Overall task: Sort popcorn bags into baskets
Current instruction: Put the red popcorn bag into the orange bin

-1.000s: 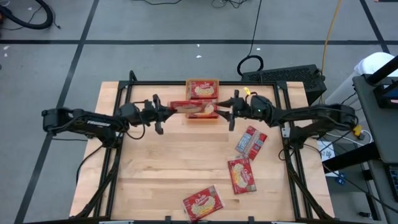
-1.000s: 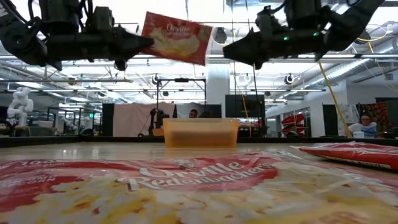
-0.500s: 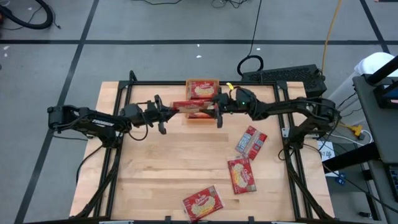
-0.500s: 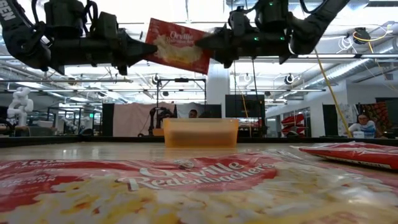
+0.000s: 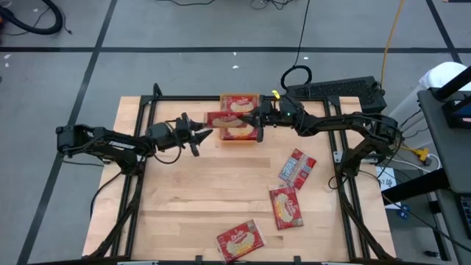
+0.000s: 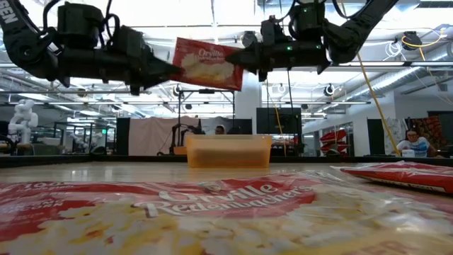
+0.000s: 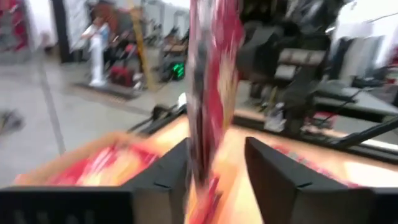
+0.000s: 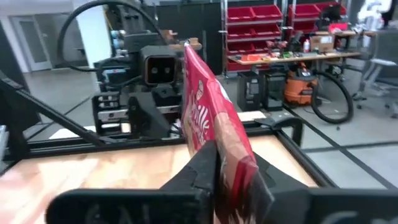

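Note:
One red popcorn bag hangs in the air between both grippers, above the near half of the orange basket, which shows beyond the table top in the low view. My right gripper is shut on the bag's right end. My left gripper is open at its left end, and the bag edge stands between the spread fingers. Another bag lies in the basket's far half. Three more bags lie flat on the table. My right gripper pinches the bag's right end between its two fingers, coming level from the table's right side. The bag is lifted clear and tilted, its printed face toward the near edge. My left gripper: whether a finger touches the bag's left end, I cannot tell.
The three loose bags lie on the right and near parts of the table; the nearest one fills the low view's foreground. The black frame rails run along both sides. Bare wood lies left of centre. People sit in the room beyond.
My right gripper has moved toward the table's left and taken hold of the bag's right end. The bag, which was held at its left end only, has shifted slightly toward the far edge and the right, staying above the basket. My left gripper has followed a little to the right.

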